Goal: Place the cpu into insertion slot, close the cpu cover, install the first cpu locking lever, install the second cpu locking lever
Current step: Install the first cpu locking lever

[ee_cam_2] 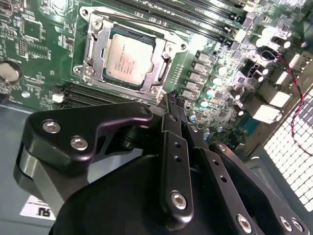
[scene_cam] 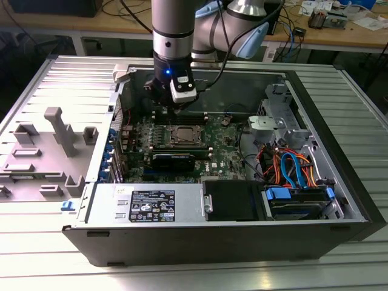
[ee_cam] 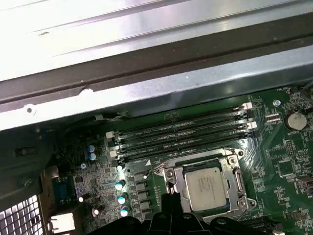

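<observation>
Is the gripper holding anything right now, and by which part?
Nothing, as far as shows: the gripper is shut beside the cpu cover, with the cpu seated under it.

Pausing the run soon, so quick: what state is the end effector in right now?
End effector: closed, nothing visibly held.

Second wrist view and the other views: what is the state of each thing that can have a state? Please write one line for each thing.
cpu, seated flat, its top showing through the cover's cut-out.
cpu cover, closed down over the cpu.
gripper, shut, holding nothing, near a corner of the cover.
memory slots, empty.
computer case, open, lying with its side panel off.
</observation>
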